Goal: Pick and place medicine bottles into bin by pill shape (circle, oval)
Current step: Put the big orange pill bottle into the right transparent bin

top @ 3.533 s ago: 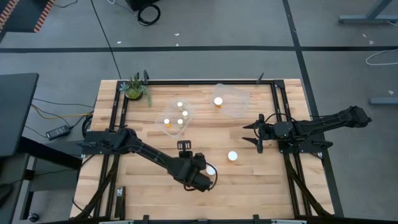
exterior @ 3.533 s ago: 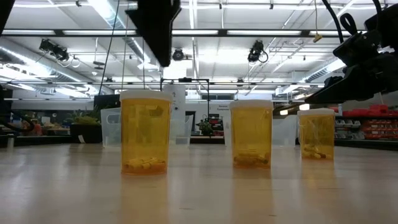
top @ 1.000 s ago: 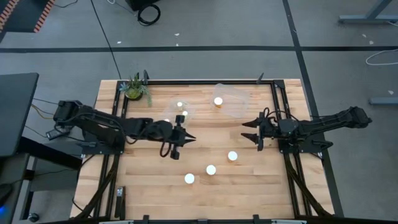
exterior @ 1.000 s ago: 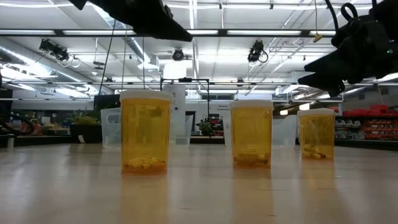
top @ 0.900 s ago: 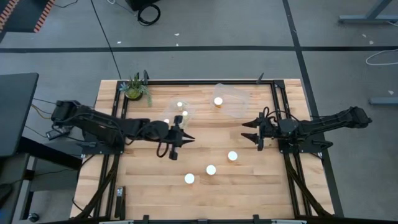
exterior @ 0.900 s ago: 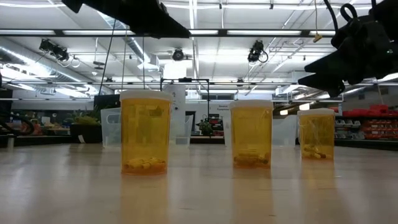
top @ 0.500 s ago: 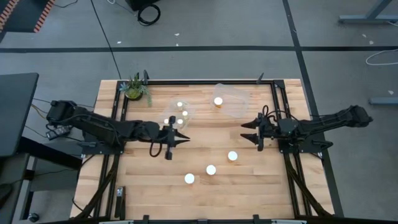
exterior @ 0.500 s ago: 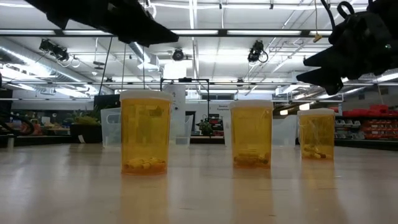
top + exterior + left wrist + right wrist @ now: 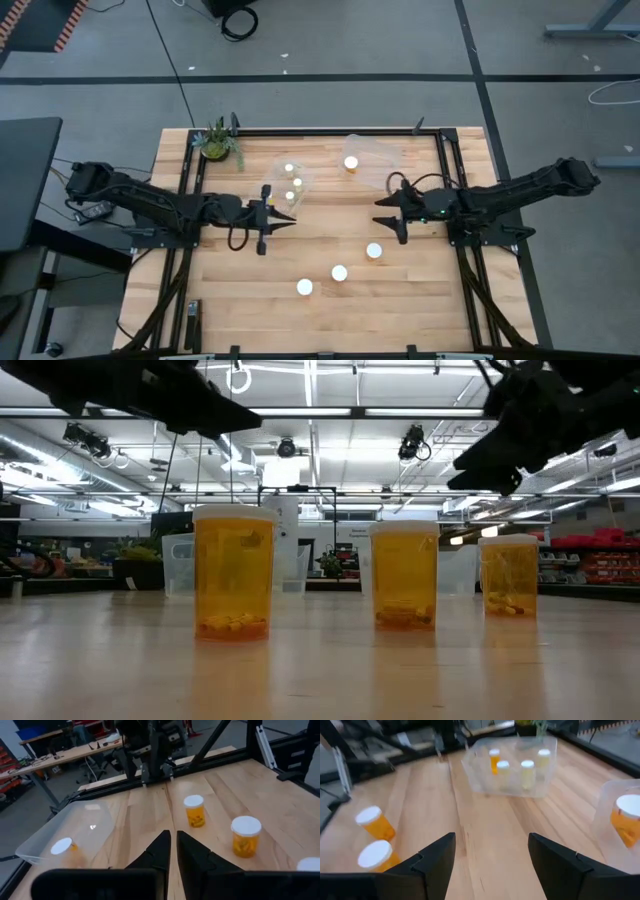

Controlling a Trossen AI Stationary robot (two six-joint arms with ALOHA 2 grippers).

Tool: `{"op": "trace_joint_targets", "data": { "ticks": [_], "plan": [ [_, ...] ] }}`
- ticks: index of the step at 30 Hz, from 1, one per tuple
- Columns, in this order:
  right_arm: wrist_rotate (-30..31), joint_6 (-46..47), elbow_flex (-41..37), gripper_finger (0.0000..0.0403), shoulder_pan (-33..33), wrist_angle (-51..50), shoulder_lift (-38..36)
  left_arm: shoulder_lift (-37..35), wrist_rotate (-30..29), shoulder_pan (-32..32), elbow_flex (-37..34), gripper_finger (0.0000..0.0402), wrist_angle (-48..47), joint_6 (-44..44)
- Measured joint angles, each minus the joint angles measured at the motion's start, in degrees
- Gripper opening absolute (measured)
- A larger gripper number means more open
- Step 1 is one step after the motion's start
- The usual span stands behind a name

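You have five medicine bottles (image 9: pixel 290 183) binned, three (image 9: pixel 339 272) left on the table; left gripper (image 9: pixel 277 220) closed empty, right gripper (image 9: pixel 390 214) open.

1. No text, label, brand or number can be read in any view.
2. The three bottles (image 9: pixel 233 572) standing on the desk (image 9: pixel 320 670) in the low view show plain amber sides with no printed label.
3. The white caps (image 9: pixel 339 272) seen from above are blank.
4. Signs hang in the room far behind the desk, around 12 o'clock in the low view, but they are too small to make out.
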Motion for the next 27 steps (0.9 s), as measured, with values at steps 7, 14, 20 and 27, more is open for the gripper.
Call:
{"op": "trace_joint_targets", "data": {
  "ticks": [7, 14, 20, 27],
  "plan": [
    [-1.38, 1.16, 9.88, 0.0257, 0.02, -6.95, 11.03, -5.82, -0.02, 0.0, -3.38, 0.0039, 0.28, -0.11],
    [-2.19, 1.55, 18.83, 0.0257, 2.73, -11.66, 20.3, -10.51, -0.02, 0.0, -6.66, 0.0041, 0.59, 0.35],
    [-1.09, 3.47, 24.98, 0.0257, 5.54, -15.79, 25.95, -14.59, -0.06, -0.02, -10.64, 0.0041, 1.58, 0.39],
    [1.97, 7.41, 29.49, 0.0257, 7.81, -21.87, 30.03, -19.51, -0.02, -0.02, -15.66, 0.0041, 5.9, 0.86]
  ]
}}
